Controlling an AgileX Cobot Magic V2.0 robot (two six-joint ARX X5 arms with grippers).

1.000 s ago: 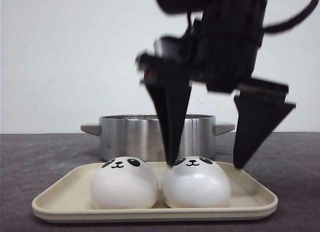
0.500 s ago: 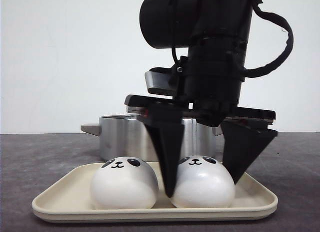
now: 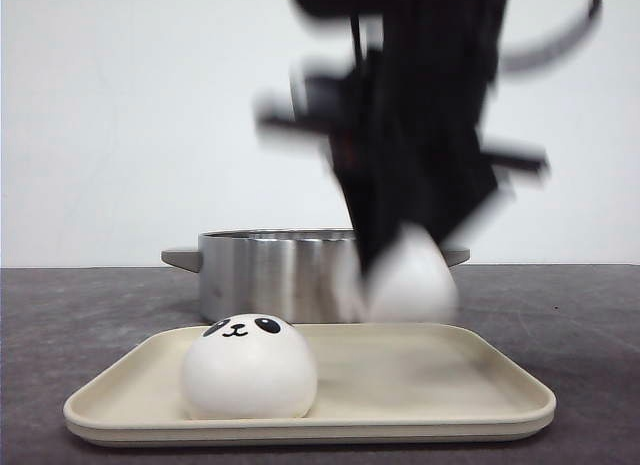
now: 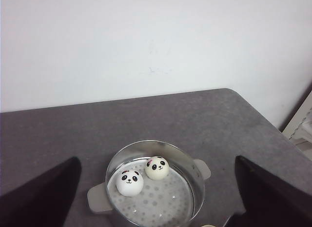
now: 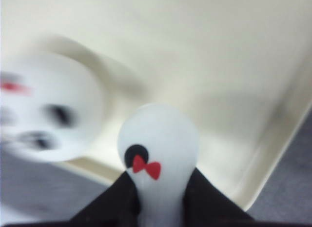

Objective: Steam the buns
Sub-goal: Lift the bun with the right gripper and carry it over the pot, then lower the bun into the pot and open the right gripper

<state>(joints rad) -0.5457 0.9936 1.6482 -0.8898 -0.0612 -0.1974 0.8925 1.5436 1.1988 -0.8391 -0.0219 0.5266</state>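
Observation:
One white panda bun (image 3: pixel 249 368) sits on the left of the cream tray (image 3: pixel 480 400); it also shows blurred in the right wrist view (image 5: pixel 46 110). My right gripper (image 3: pixel 400 275) is shut on a second bun (image 3: pixel 412 283) and holds it above the tray, squeezed narrow between the fingers (image 5: pixel 158 158), with a black ear and red bow showing. Two more buns (image 4: pixel 129 182) (image 4: pixel 157 168) lie inside the steel pot (image 4: pixel 195 188). My left gripper (image 4: pixel 158 226) is open high above the pot, holding nothing.
The steel pot (image 3: pixel 260 270) with grey handles stands right behind the tray on the dark grey table. A white wall is behind it. The table's far right edge (image 4: pixel 273 124) shows in the left wrist view.
My right gripper closed on the right-hand bun on the tray and lifted it; it now hangs above the tray in front of the pot. The other tray bun has not moved.

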